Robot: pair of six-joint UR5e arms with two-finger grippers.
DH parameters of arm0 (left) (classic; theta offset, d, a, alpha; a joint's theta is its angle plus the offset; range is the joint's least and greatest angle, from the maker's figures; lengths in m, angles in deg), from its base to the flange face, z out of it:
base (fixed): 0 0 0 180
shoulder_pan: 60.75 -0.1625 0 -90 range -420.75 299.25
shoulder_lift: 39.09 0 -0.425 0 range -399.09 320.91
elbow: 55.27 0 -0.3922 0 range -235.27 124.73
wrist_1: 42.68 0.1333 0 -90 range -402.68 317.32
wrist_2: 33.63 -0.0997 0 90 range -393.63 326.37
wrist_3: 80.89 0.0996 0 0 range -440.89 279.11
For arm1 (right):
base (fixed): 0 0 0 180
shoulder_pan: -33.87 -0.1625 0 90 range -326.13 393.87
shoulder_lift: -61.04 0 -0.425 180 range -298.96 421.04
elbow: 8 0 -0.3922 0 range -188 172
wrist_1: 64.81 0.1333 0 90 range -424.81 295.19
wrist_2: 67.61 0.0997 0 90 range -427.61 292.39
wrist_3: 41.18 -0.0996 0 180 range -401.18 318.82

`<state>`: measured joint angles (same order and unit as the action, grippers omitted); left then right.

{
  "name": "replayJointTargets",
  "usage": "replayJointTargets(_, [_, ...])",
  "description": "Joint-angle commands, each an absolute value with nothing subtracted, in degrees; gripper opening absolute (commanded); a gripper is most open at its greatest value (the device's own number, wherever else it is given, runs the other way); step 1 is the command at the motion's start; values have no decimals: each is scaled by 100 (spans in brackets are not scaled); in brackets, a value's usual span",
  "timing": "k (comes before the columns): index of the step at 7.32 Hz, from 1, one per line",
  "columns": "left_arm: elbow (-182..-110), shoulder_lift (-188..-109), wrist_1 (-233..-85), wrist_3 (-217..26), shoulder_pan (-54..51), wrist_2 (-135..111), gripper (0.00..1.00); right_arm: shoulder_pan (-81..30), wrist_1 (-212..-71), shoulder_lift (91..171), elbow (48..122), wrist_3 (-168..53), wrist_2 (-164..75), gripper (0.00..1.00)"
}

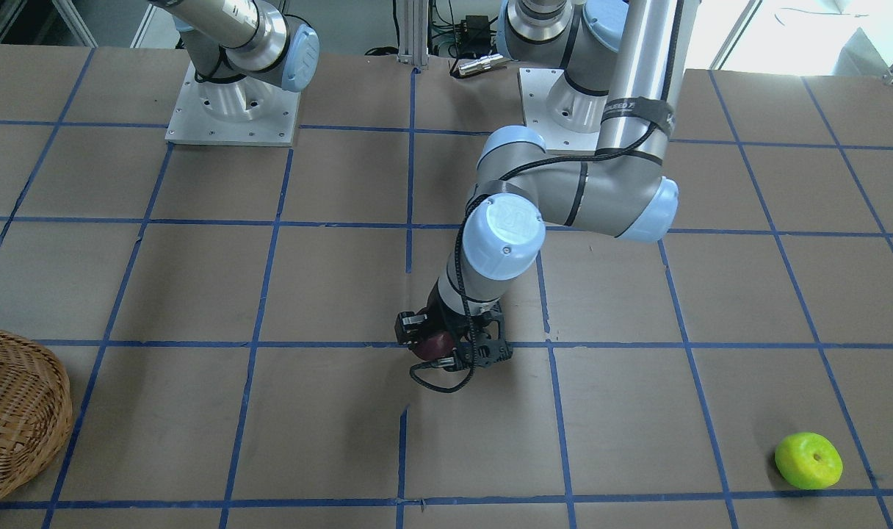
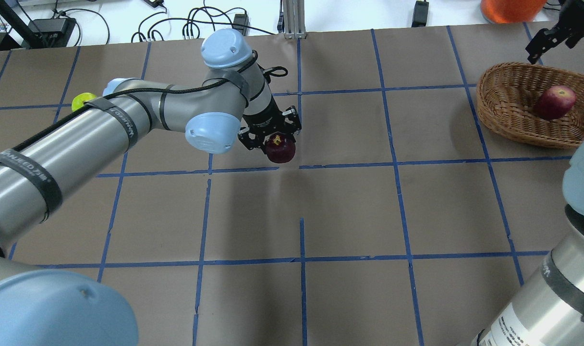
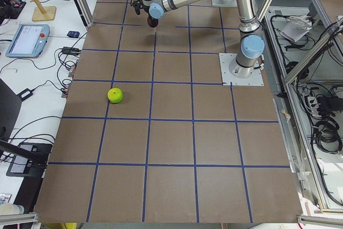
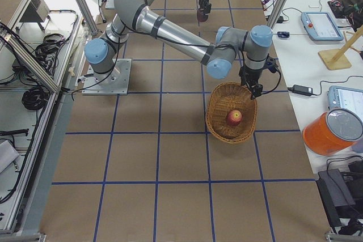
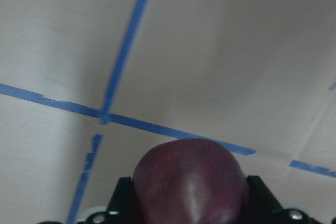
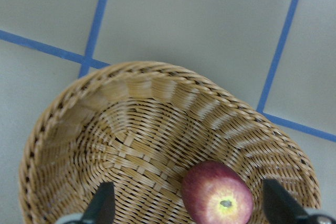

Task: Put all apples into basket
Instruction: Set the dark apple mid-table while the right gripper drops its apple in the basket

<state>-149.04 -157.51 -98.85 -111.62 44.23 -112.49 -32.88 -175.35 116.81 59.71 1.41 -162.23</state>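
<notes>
Status: 1 of 3 in, by what shows. The red round apple (image 2: 554, 102) sits inside the light-brown woven wicker basket (image 2: 513, 129), at the table's (image 2: 349, 216) right end. The right gripper (image 2: 553, 43) hovers just above the basket's far rim. Its fingers (image 6: 102, 203) are spread wide with nothing between them, and the wrist view looks straight down onto the red apple. The left gripper (image 2: 275, 140) is mid-table, fingers clamped on the dark maroon round apple (image 2: 280, 149). That apple looks lifted clear of the table: its shadow falls offset below it, and the wrist view shows bare table under it. So #2 reads as in transit, well apart from the basket, with about half the table's width left to cross. The bright yellow-green round apple (image 1: 808, 461) is untouched, lying alone on the table near the far left end, stem dimple up and toward the operators' side. Left to do: carry and drop the maroon, then pick and place the green. Green is the long haul, since it sits at the opposite end from the basket.
</notes>
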Motion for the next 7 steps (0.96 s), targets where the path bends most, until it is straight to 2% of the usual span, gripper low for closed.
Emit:
replayJointTargets(1, [-15009, -15933, -9692, -11236, 4656, -11255, 79, -3521, -17040, 11746, 5915, -91, -16166, 100])
replayJointTargets(2, [-15010, -15933, -9700, -11227, 4665, -11264, 100, -3635, -16863, 11816, 5932, -301, -16166, 100])
replayJointTargets(4, [-14695, -15513, -10197, -11200, 4560, -11386, 100, -4030, -16309, 12009, 5959, -951, -16166, 100])
replayJointTargets(6, [-14195, -14899, -11855, -10495, 4350, -12104, 100, -4730, -16150, 12124, 6212, -2020, -16131, 100])
replayJointTargets(7, [-14201, -14556, -12436, -9705, 4114, -12177, 100, -5283, -16254, 12238, 6588, -3079, -15878, 100])
